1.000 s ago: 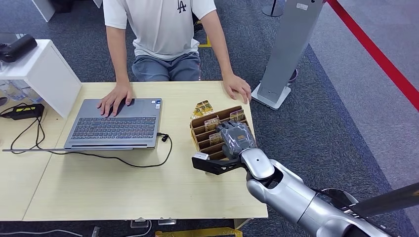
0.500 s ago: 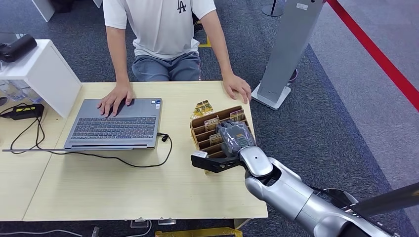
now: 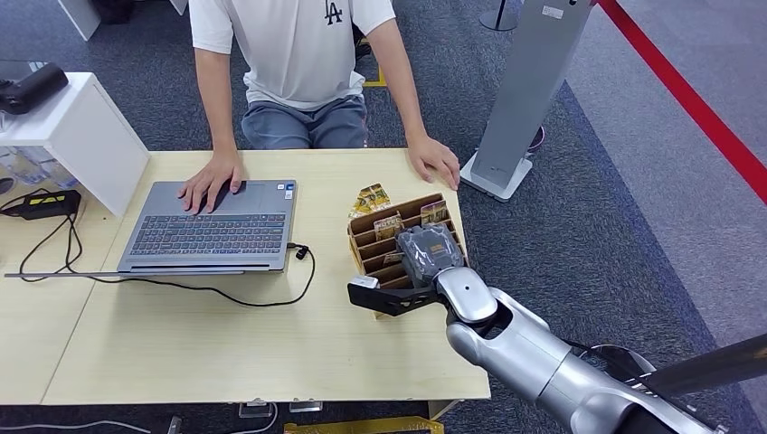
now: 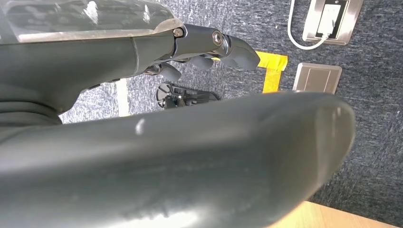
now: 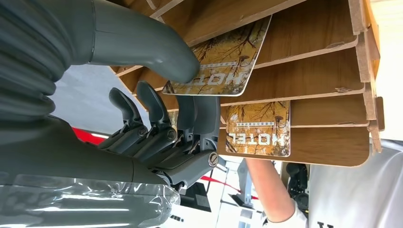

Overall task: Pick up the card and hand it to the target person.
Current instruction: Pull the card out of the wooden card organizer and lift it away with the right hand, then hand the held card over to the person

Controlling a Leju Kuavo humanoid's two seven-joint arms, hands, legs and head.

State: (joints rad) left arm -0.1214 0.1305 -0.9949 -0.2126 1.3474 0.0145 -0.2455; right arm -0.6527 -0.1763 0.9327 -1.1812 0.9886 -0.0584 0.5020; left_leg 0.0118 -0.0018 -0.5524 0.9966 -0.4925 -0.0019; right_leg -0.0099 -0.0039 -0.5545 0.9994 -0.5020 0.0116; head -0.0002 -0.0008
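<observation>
On the table's right side, the brown wooden card rack [image 3: 391, 237] holds a yellow hotel card [image 5: 219, 65]. Over it, the right hand [image 3: 425, 253] rests its thumb on that card, other fingers [image 5: 157, 123] curled beside it. I cannot tell if it is pinched yet.

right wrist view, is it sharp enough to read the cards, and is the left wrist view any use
Right wrist view: sharp; HOTEL reads upside down on the card under the right hand's thumb. Left wrist view: the left hand looms close and soft, with glare streaks; the floor behind is crisp. Head view: even light.
</observation>
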